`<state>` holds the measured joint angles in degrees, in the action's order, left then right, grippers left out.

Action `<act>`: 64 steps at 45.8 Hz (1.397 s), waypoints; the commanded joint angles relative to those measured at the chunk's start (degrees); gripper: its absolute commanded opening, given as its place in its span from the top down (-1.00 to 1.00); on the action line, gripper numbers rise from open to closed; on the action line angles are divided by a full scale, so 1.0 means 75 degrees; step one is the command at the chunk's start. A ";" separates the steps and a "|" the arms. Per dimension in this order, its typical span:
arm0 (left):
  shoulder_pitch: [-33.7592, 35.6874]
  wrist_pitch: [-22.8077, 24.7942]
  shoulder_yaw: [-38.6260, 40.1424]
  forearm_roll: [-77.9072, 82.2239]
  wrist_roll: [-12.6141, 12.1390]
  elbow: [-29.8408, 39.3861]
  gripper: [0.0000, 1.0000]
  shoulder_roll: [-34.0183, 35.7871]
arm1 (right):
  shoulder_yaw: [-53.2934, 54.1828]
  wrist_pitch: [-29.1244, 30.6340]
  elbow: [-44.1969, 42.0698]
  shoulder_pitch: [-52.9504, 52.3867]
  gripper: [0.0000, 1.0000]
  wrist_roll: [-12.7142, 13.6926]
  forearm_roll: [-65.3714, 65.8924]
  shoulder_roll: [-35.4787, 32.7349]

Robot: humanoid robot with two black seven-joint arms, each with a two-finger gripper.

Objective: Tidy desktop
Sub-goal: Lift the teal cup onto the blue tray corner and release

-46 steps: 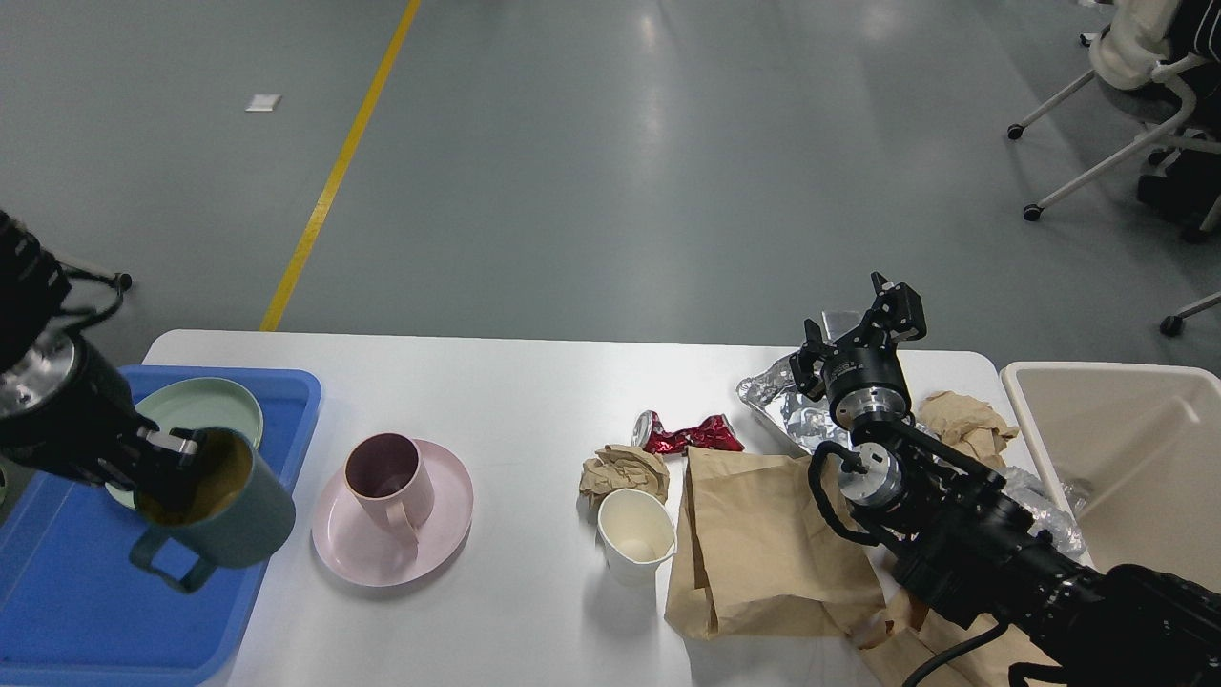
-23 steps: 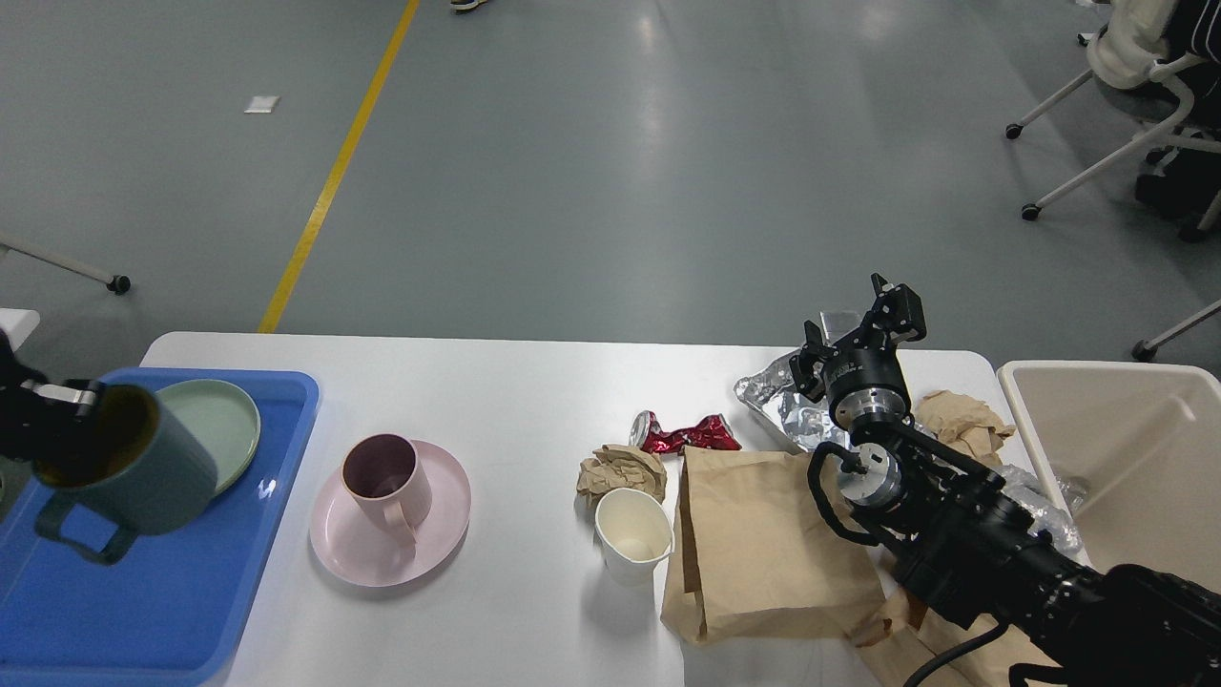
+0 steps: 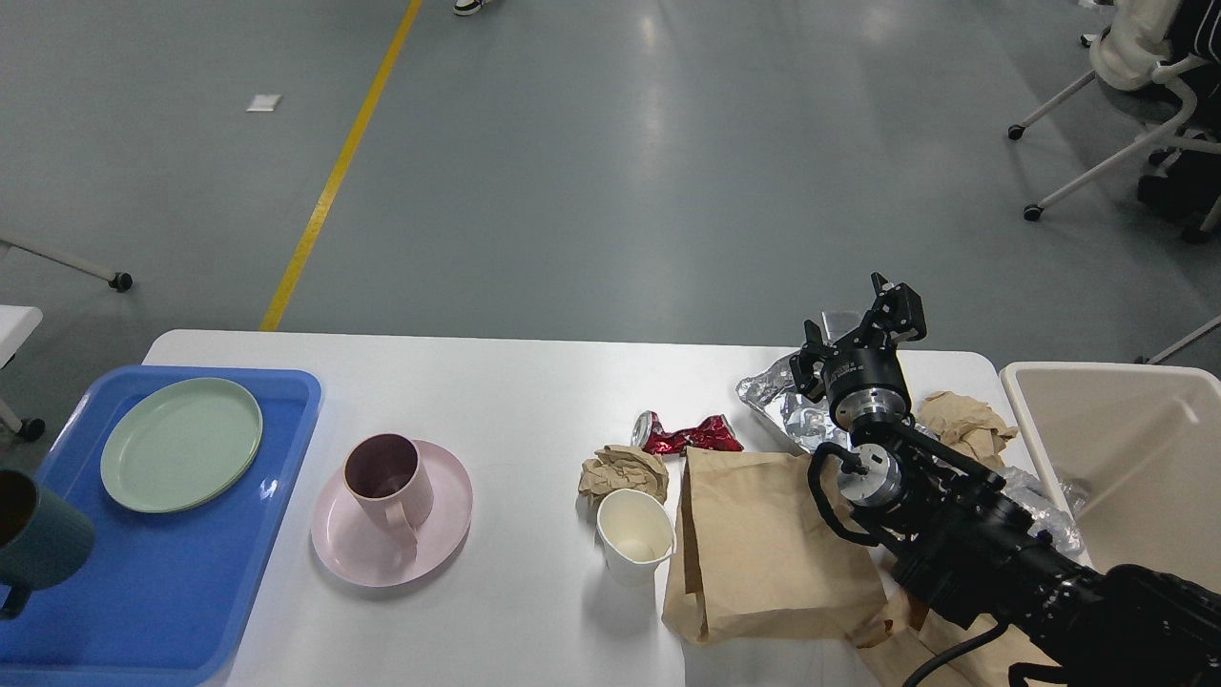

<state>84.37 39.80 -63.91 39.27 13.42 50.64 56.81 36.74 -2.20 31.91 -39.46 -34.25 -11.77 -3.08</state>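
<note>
The white desktop (image 3: 534,382) carries dishes on the left and rubbish on the right. A dark teal mug (image 3: 38,544) shows at the far left edge over the blue tray (image 3: 172,592); whatever holds it is cut off by the frame, and my left gripper is out of view. A green plate (image 3: 181,444) lies in the tray. A pink mug (image 3: 386,477) stands on a pink plate (image 3: 448,515). My right gripper (image 3: 863,320) hovers open over crumpled foil (image 3: 777,401) at the back right, holding nothing.
A crushed red can (image 3: 692,436), a brown paper ball (image 3: 625,470), a white paper cup (image 3: 634,544) and a flat brown paper bag (image 3: 763,553) lie mid-right. More crumpled paper (image 3: 963,420) sits beside a beige bin (image 3: 1126,458). Office chairs stand on the floor beyond.
The teal mug has travelled left and down across the tray to the frame's edge. My left gripper has gone out of view with it. The right arm is unmoved.
</note>
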 commanded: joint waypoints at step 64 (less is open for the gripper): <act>-0.3152 -0.0560 0.2170 -0.1392 0.0156 -0.2592 -0.78 -0.0742 | 0.0000 0.0001 0.0011 0.0000 -1.00 -0.0003 0.0000 0.0000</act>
<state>60.67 35.75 -47.56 28.83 14.56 31.11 51.22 36.74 -2.20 31.99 -39.46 -34.26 -11.78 -3.08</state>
